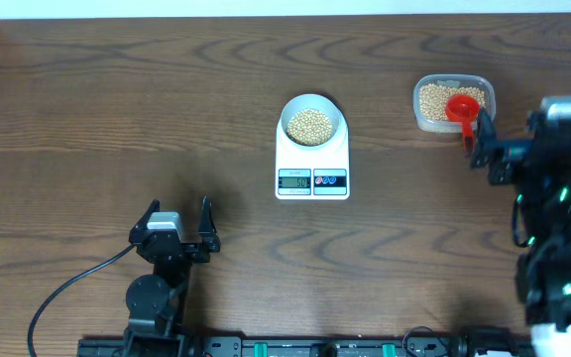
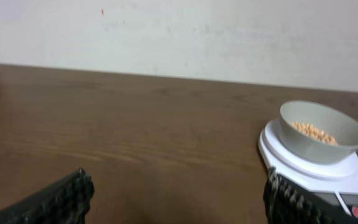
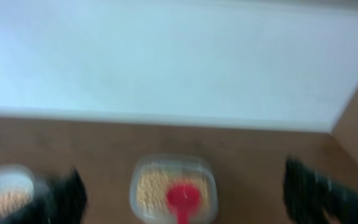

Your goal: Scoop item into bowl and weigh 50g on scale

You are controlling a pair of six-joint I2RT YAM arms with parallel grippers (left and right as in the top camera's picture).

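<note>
Your soybeans [image 1: 311, 125] sit in the grey bowl [image 1: 337, 107] on the kitchen scale [image 1: 312, 159], mid-frame, so the display can weigh them; its digits are too small to read. The red scoop [image 1: 462, 107] lies in the clear tub [image 1: 416, 104], upper right, in front of your right pincer [image 3: 182, 177], which is spread wide. Your left pincer [image 1: 178, 220], also wide, hovers lower left above the table [image 1: 87, 99], well apart from the scale.

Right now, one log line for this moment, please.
bowl on scale, holding beans | scoop in tub | right gripper open, beside tub | left gripper open, apart from scale | display unreadable
</note>
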